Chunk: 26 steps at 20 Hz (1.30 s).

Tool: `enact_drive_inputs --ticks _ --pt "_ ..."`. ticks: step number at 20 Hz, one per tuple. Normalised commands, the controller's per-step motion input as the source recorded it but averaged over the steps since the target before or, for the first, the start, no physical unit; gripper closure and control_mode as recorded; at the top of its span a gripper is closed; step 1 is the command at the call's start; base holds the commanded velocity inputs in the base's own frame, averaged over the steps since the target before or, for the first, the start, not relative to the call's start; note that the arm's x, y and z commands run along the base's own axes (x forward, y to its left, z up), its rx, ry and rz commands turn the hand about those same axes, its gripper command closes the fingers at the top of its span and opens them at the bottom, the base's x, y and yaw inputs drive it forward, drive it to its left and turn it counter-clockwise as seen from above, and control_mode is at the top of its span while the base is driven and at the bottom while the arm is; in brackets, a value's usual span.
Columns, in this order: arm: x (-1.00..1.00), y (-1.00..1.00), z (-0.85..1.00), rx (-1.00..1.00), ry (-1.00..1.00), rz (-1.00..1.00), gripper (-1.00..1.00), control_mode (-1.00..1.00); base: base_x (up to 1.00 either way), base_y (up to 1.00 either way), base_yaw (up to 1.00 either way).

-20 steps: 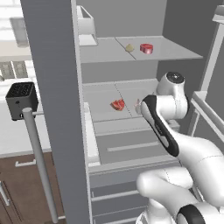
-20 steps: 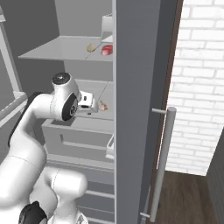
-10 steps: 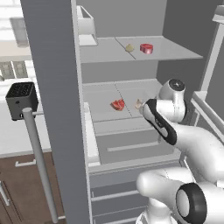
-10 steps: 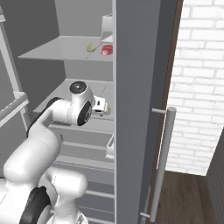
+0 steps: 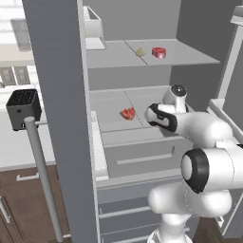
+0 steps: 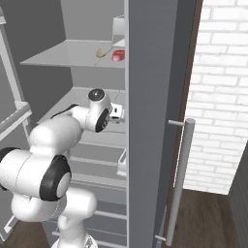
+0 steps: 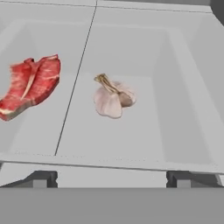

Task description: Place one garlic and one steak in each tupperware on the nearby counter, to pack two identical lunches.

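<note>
Pink-white garlic [image 7: 113,97] lies on the grey shelf [image 7: 131,52], steak [image 7: 29,85] just beside it. Gripper [image 7: 112,178] faces the garlic, jaws wide, holding nothing.

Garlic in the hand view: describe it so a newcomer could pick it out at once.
Inside the open fridge, look at the middle shelf, where the open tool points. The garlic lies there, beside the steak but apart from it. It is the small whitish-pink bulb with a dry stem, not the flat red meat.
</note>
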Motion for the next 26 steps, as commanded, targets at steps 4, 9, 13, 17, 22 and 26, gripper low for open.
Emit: enact_drive_inputs --ticks 4,9,13,17,22,26 --pt "0.58 0.0 -0.13 0.0 0.0 0.0 -1.0 -1.0 0.0 0.0 0.0" --pt "0.43 0.0 -0.32 0.0 0.0 0.0 -1.0 -1.0 0.0 0.0 0.0" --pt "0.44 0.0 -0.24 0.0 0.0 0.0 -1.0 -1.0 0.0 0.0 0.0" --pt "0.52 0.0 -0.26 0.0 0.0 0.0 -1.0 -1.0 0.0 0.0 0.0" --pt "0.45 0.0 -0.36 0.0 0.0 0.0 -1.0 -1.0 0.0 0.0 0.0" --pt "0.13 0.01 -0.47 -0.01 0.0 0.0 1.0 -1.0 0.0 0.0 0.0"
